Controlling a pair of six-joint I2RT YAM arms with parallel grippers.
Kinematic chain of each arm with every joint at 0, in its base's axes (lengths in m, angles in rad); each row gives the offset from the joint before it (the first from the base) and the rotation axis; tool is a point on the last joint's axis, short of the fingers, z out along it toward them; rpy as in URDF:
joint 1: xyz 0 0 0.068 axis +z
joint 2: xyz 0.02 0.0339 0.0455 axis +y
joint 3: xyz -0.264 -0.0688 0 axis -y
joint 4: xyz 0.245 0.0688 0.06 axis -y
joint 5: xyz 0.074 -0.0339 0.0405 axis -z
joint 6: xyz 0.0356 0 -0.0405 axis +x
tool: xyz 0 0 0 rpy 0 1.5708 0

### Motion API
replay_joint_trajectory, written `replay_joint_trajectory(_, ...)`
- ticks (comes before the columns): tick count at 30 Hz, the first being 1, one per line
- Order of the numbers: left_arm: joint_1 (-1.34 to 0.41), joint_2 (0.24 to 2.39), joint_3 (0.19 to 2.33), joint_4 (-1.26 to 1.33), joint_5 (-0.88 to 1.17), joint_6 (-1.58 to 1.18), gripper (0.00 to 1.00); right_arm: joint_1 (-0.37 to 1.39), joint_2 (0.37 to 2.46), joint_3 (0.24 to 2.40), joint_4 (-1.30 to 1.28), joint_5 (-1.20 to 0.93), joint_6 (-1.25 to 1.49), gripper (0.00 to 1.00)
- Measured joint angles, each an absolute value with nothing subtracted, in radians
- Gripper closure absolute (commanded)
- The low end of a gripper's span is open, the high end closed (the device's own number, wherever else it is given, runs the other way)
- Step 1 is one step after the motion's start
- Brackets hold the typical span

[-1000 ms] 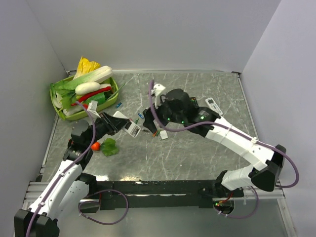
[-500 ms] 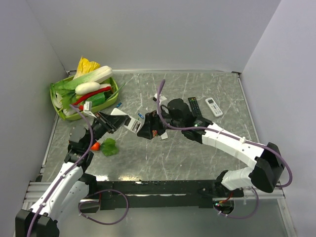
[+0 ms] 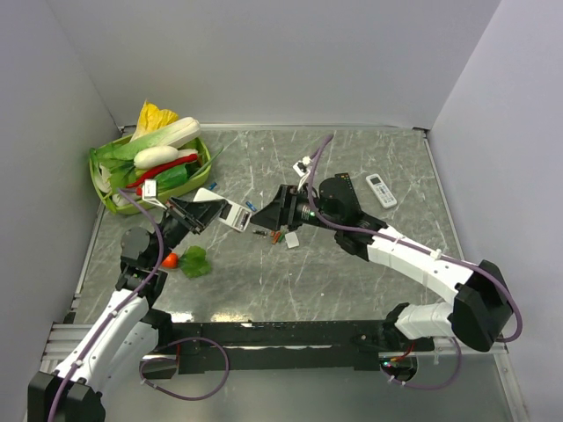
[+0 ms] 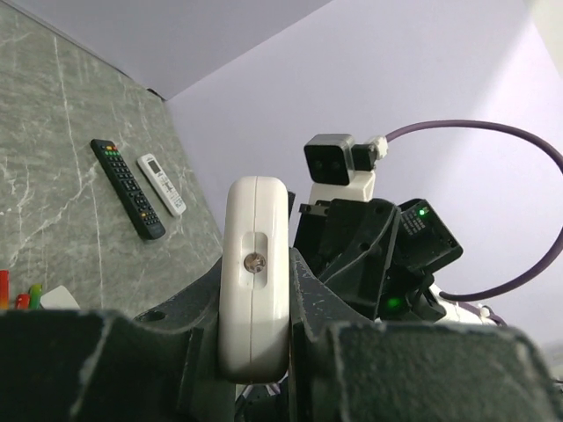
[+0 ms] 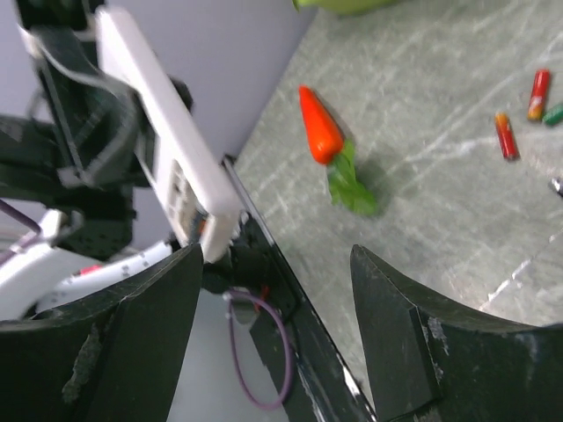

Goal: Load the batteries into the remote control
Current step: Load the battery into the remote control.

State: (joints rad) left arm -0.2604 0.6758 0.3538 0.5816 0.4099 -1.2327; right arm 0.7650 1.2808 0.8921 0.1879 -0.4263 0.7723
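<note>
Left gripper (image 3: 214, 212) clamped tight on remote control (image 4: 254, 290), lifted off bench left of centre, tilted toward right arm, likely to present battery bay. Right gripper (image 5: 274, 264) gaping, empty, facing it. Batteries (image 5: 506, 136) loose mid-bench beyond carrot (image 5: 318, 123); one loaded already.

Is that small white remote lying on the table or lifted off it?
Lifted off. The left hand clamps the remote control in the air, and the right wrist view shows it above the table.

No text or label can be read.
</note>
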Motion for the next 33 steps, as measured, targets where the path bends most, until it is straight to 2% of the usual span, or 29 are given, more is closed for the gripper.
replay_joint_trajectory(17,-0.276,0.68,0.349,0.618,0.421,-1.182,0.98,0.764,1.314,0.939,0.269,-0.436,0.849,0.35)
replay_joint_trajectory(33,-0.289,0.691,0.361,0.617,0.421,-1.102,0.98,0.79,1.358,1.016,0.141,-0.411,0.827,0.5)
